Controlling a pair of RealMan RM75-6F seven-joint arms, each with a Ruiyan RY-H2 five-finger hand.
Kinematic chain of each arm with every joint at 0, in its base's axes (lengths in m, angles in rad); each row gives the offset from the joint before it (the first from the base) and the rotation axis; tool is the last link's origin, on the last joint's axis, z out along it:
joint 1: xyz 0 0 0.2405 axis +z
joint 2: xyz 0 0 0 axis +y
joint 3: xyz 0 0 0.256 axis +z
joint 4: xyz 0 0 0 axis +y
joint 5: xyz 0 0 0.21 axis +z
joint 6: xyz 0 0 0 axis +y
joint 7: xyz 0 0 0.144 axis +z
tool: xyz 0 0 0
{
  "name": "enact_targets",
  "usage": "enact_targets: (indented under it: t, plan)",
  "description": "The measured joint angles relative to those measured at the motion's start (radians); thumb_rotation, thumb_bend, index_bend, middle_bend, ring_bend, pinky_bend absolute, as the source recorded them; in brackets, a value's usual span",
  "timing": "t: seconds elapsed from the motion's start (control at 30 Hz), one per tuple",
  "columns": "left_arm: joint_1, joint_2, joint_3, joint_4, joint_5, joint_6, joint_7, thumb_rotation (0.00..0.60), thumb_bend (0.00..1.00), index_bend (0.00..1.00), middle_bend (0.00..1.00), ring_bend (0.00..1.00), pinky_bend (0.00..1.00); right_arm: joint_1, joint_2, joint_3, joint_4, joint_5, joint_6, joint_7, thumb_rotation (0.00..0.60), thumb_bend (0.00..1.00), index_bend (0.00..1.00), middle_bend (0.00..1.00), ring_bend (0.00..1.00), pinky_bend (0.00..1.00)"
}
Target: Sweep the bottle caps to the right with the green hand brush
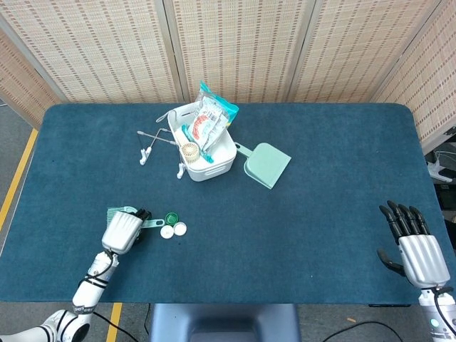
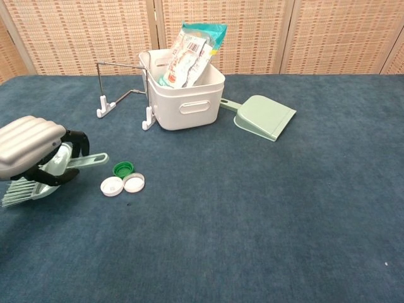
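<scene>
A: Start with the head view. Where is the green hand brush [image 1: 117, 214]?

B: Near the front left of the blue table [image 1: 320, 185], clamped in the left hand [image 1: 122, 232], whose fingers wrap its handle. The bristle end pokes out at the hand's upper left and the handle tip points right, toward the caps.

A: And the bottle caps?

B: Three, just right of the handle tip. The green cap [image 1: 171, 219] sits at the back, the two white caps [image 1: 173, 230] side by side in front of it, close enough to look touching.

A: The other hand?

B: The right hand [image 1: 415, 249] hovers at the front right edge, well apart from everything, fingers spread and holding nothing.

A: Anything else on the table?

B: A white basket [image 1: 219, 161] toward the back holds snack packets [image 1: 208, 117] and a round beige item. A wire rack [image 1: 153, 142] stands at its left, a pale green dustpan [image 1: 266, 164] lies at its right.

A: Now the chest view.

B: The left hand [image 2: 28, 146] is at the left edge, fingers closed around the brush [image 2: 38, 180]. The brush is tilted, with its bristles low at the left and its handle rising to the right, clear of the cloth. The green cap [image 2: 123, 168] lies just beyond the handle tip, the white caps [image 2: 123, 184] in front of it. The basket [image 2: 186, 104], rack [image 2: 120, 88] and dustpan [image 2: 265, 117] stand behind. The right hand does not show here
</scene>
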Motion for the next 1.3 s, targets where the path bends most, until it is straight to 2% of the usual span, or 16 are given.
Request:
enact_targets:
  t: [0.3, 0.43, 0.53, 0.73, 0.87, 1.3]
  plan:
    - [-0.011, -0.006, -0.032, 0.020, 0.023, 0.063, -0.451, 0.600, 0.69, 0.78, 0.94, 0.78, 0.89, 0.000, -0.001, -0.001, -0.004, 0.001, -0.003, -0.004, 0.600, 0.22, 0.00, 0.00, 0.00, 0.00]
    - [-0.020, -0.041, -0.033, 0.116, 0.045, 0.099, -0.665, 0.600, 0.69, 0.78, 0.94, 0.78, 0.89, -0.001, -0.001, -0.001, -0.005, 0.002, -0.002, -0.008, 0.600, 0.22, 0.00, 0.00, 0.00, 0.00]
    - [-0.024, -0.088, -0.031, 0.222, 0.058, 0.127, -0.751, 0.600, 0.69, 0.78, 0.94, 0.78, 0.89, -0.001, -0.002, -0.001, -0.005, 0.002, -0.003, -0.010, 0.600, 0.22, 0.00, 0.00, 0.00, 0.00]
    - [-0.036, -0.198, -0.016, 0.408, 0.083, 0.170, -0.856, 0.600, 0.69, 0.78, 0.94, 0.78, 0.89, -0.003, 0.001, -0.001, -0.008, 0.000, 0.003, -0.007, 0.600, 0.22, 0.00, 0.00, 0.00, 0.00]
    - [-0.045, -0.265, -0.005, 0.489, 0.089, 0.177, -0.909, 0.600, 0.69, 0.78, 0.94, 0.78, 0.89, -0.006, 0.005, 0.000, -0.009, -0.002, 0.010, -0.001, 0.600, 0.22, 0.00, 0.00, 0.00, 0.00]
    - [-0.096, -0.357, 0.010, 0.562, 0.093, 0.163, -0.964, 0.600, 0.69, 0.78, 0.94, 0.78, 0.89, -0.007, 0.011, 0.001, -0.008, -0.003, 0.010, 0.013, 0.600, 0.22, 0.00, 0.00, 0.00, 0.00]
